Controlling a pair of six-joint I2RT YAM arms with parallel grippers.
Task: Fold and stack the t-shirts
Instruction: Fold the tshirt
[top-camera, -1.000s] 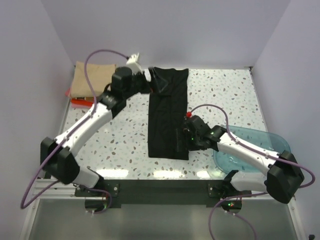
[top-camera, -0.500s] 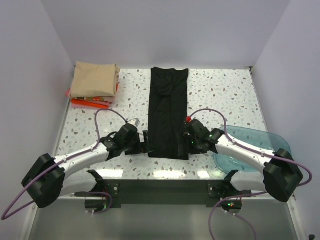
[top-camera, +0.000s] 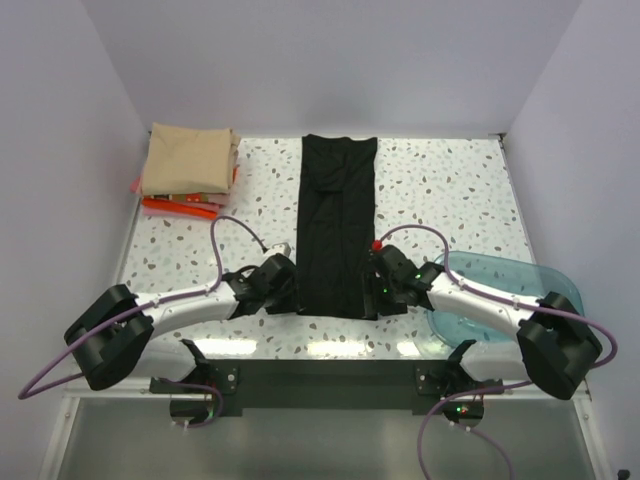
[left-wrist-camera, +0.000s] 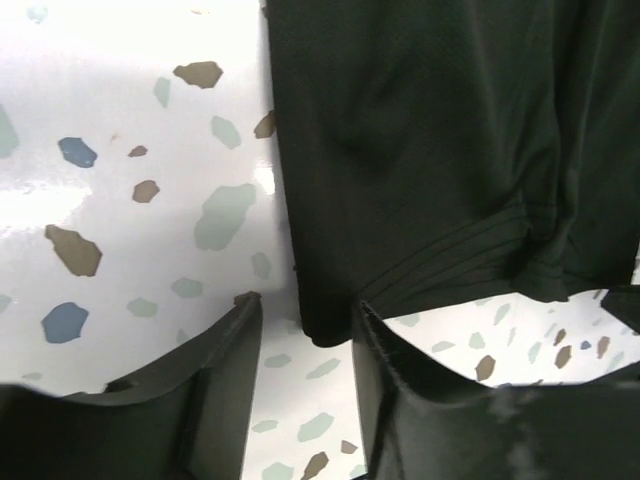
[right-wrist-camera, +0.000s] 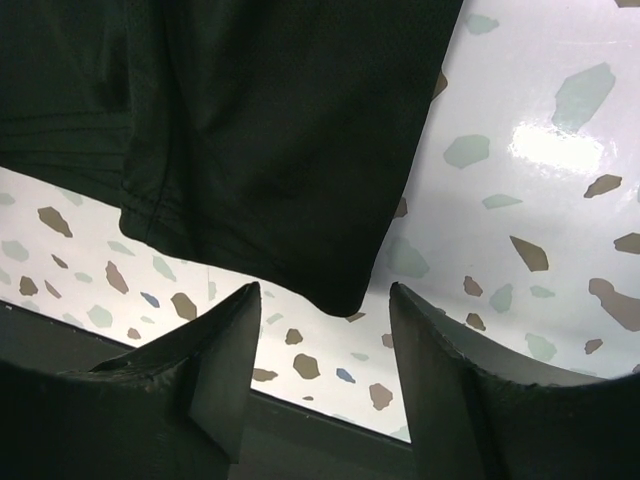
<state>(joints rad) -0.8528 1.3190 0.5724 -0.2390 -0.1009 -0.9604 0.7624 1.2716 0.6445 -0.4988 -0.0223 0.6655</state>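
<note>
The black t-shirt (top-camera: 337, 225) lies as a long narrow strip down the middle of the table, also seen in the left wrist view (left-wrist-camera: 430, 150) and the right wrist view (right-wrist-camera: 260, 130). My left gripper (top-camera: 289, 297) sits low at its near left corner, jaws open, with the corner tip (left-wrist-camera: 325, 335) lying between the fingers (left-wrist-camera: 225, 360). My right gripper (top-camera: 376, 291) sits at the near right corner, also open, that corner (right-wrist-camera: 340, 297) just ahead of its gap. A folded tan-beige t-shirt (top-camera: 188, 160) rests on a red-orange t-shirt (top-camera: 176, 207) at the far left.
A translucent teal bowl (top-camera: 520, 275) stands at the right, under my right arm. The table's near edge with a dark rail (right-wrist-camera: 330, 440) runs just behind both grippers. Purple cables (top-camera: 235, 235) loop over each arm.
My left arm swung from the shirt's far left corner down to its near left corner. Both grippers' jaws have narrowed around the near corners. The right gripper shifted slightly toward the near edge.
</note>
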